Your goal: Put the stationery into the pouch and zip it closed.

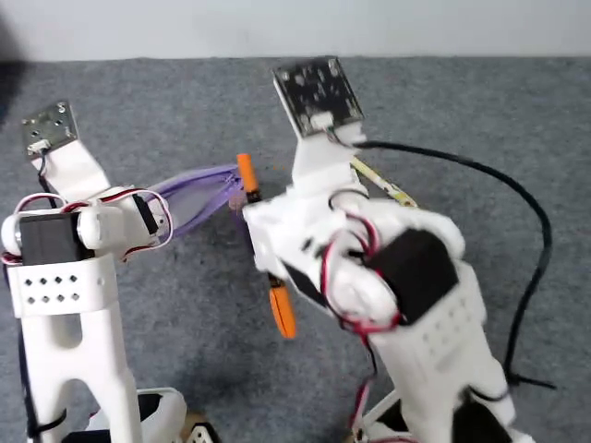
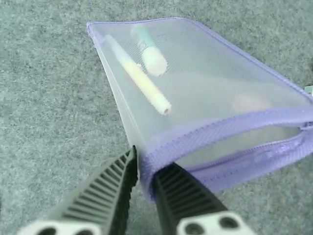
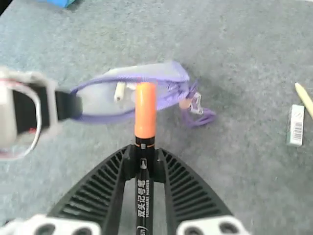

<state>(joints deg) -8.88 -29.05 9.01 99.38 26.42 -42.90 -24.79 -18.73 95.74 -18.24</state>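
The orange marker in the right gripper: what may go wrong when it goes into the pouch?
1. The mouth of the pouch looks narrow, so the orange marker may catch on its rim and push the pouch away instead of entering.
2. The left gripper pinches only the pouch's edge, so a hard push could pull it loose.

Seen from above, the right arm (image 1: pixel 406 277) hid the middle of the marker (image 1: pixel 282 312) and much of the pouch (image 1: pixel 194 198). A pinkish thing (image 2: pixel 250 103) inside the pouch was too blurred to name. A pencil (image 3: pixel 304 97) ran off the edge.
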